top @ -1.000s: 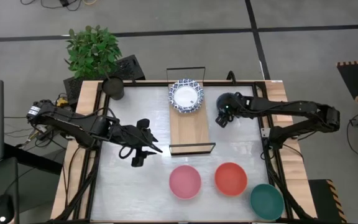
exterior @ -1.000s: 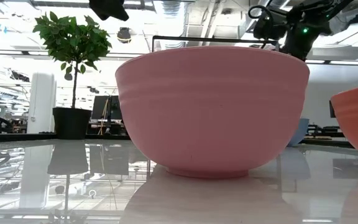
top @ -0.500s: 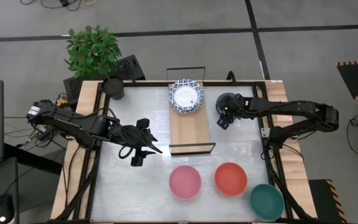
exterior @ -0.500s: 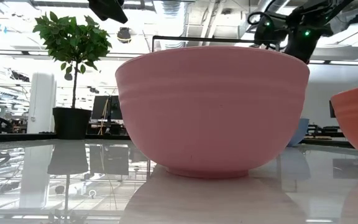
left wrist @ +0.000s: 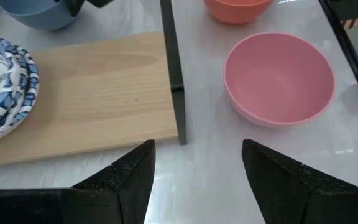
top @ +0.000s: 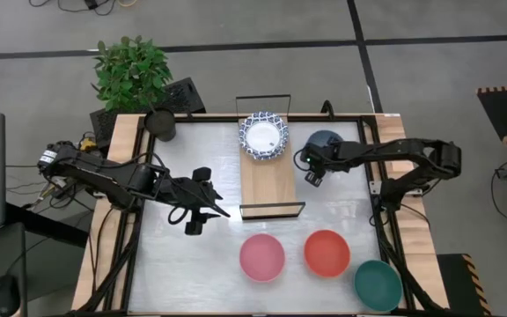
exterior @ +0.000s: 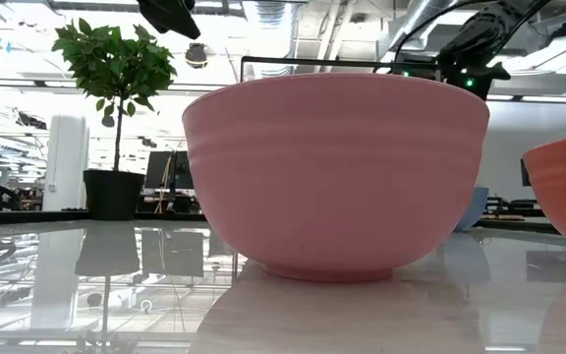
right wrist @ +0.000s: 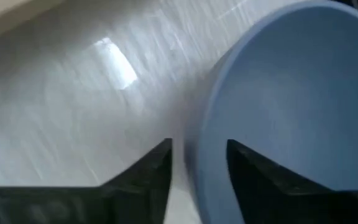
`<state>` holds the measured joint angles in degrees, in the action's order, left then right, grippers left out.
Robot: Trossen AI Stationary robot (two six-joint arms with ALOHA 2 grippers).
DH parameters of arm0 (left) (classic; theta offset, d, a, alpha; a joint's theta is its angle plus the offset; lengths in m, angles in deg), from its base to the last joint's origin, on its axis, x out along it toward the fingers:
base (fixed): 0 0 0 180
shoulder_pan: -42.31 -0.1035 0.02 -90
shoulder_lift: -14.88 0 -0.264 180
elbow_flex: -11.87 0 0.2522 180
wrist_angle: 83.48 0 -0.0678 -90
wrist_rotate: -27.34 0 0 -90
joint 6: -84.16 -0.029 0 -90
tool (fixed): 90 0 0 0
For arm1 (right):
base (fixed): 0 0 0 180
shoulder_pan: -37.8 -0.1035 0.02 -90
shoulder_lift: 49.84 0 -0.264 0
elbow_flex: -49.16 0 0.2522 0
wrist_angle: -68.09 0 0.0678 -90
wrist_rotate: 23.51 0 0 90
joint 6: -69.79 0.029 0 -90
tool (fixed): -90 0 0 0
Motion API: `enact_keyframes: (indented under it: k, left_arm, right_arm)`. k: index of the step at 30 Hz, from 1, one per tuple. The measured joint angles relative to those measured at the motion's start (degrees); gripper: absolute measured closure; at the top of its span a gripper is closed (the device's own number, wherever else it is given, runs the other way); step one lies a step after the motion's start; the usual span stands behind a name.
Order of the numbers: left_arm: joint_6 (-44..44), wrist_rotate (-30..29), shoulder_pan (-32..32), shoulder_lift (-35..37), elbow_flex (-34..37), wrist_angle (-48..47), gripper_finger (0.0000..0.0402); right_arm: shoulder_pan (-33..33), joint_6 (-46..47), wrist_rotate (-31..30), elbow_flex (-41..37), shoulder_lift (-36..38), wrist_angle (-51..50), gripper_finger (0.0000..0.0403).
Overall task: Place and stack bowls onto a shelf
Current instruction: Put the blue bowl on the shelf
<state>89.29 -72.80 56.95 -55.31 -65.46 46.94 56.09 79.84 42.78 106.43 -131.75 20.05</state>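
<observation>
Overhead, the right gripper (top: 312, 167) sits at the slate-blue bowl (top: 326, 143), off the shelf (top: 269, 180) toward three o'clock. The patterned bowls (top: 263, 135) are stacked at the shelf's twelve o'clock end. The left gripper (top: 199, 211) waits at the shelf's eight o'clock, fingers spread and empty. Pink bowl (top: 261, 256), red bowl (top: 326, 252) and green bowl (top: 378, 283) lie toward six o'clock.

Level with the table, the pink bowl fills the frame, and the blue bowl's edge (exterior: 473, 208) peeks out at three o'clock.

From the left wrist, the patterned stack (left wrist: 2, 78) overhangs nothing; the board beside it is bare.

From the right wrist, the fingers (right wrist: 145, 177) straddle the blue bowl's rim (right wrist: 207, 143), one outside, one inside, with a gap showing, so not yet clamped. A shallow pinch on that thin wall could let the bowl tip or slip on lifting. Swinging it toward the shelf could also clip the wire frame (top: 262, 96).
</observation>
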Motion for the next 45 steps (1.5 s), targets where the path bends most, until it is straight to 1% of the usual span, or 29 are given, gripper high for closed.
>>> enact_keyframes:
  k: [2, 6, 7, 12, 16, 20, 23, 26, 29, 31, 35, 37, 40, 42, 45]
  left_arm:
    - [-0.2, -0.8, 0.0, 0.0, 0.0, 0.0, 0.0175]
    - [-0.2, -3.1, 0.0, 0.0, 0.0, -0.7, 0.0175]
    - [-0.2, -3.7, 0.0, 0.0, 0.0, -0.8, 0.0175]
    - [0.8, -5.1, -0.2, 0.0, 0.0, -0.7, 0.0175]
    - [3.5, -8.4, -1.0, 0.0, 0.0, -0.6, 0.0175]
    - [6.9, -12.5, -2.7, 0.0, 0.0, -0.3, 0.0175]
    - [8.3, -13.7, -4.2, 0.0, 0.0, -0.3, 0.0175]
    - [6.5, -13.3, -5.0, 0.0, -0.8, -0.7, 0.0175]
    - [0.5, -12.6, -5.2, 0.0, -1.8, -0.6, 0.0175]
    - [-4.7, -12.7, -5.2, 0.0, -2.6, -0.1, 0.0175]
    - [-14.7, -13.2, -5.2, 0.0, -3.8, 0.7, 0.0175]
    - [-17.4, -13.3, -5.2, 0.0, -4.4, 1.5, 0.0175]
    - [-17.8, -13.8, -5.6, 0.1, -4.7, 5.4, 0.0175]
    - [-16.5, -14.3, -6.1, 0.1, -4.7, 8.5, 0.0175]
    - [-11.6, -18.4, -7.4, 0.1, -4.7, 13.3, 0.0175]
  right_arm:
    - [-0.5, 0.4, -1.1, 0.0, 0.1, 0.0, 0.0261]
    - [-1.1, 1.2, -2.1, 0.0, 1.2, -0.5, 0.0364]
    - [-1.1, 0.9, -2.0, 0.0, 1.6, -0.8, 0.0378]
    - [-1.2, 2.1, -4.1, 1.5, 4.0, -3.5, 0.0376]
    - [-2.2, 1.2, -6.1, 5.4, 6.4, -6.6, 0.0378]
    - [-3.7, -1.2, -6.5, 10.3, 8.6, -8.0, 0.0378]
    - [-5.1, -2.8, -7.2, 14.4, 9.6, -9.4, 0.0378]
    - [-6.9, -4.4, -7.8, 18.8, 10.0, -10.5, 0.0378]
    - [-9.3, -7.0, -7.6, 23.4, 10.0, -10.9, 0.0378]
    - [-11.3, -9.4, -5.7, 26.0, 10.0, -10.8, 0.0378]
    - [-15.4, -13.4, 0.5, 29.8, 10.0, -9.3, 0.0378]
    - [-17.7, -15.8, 3.9, 30.6, 10.0, -7.4, 0.0378]
    - [-20.9, -19.1, 7.2, 30.8, 10.0, -3.9, 0.0378]
    - [-22.7, -20.8, 7.4, 30.8, 9.6, -2.3, 0.0378]
    - [-24.5, -21.6, 7.2, 30.9, 8.3, -0.9, 0.0378]
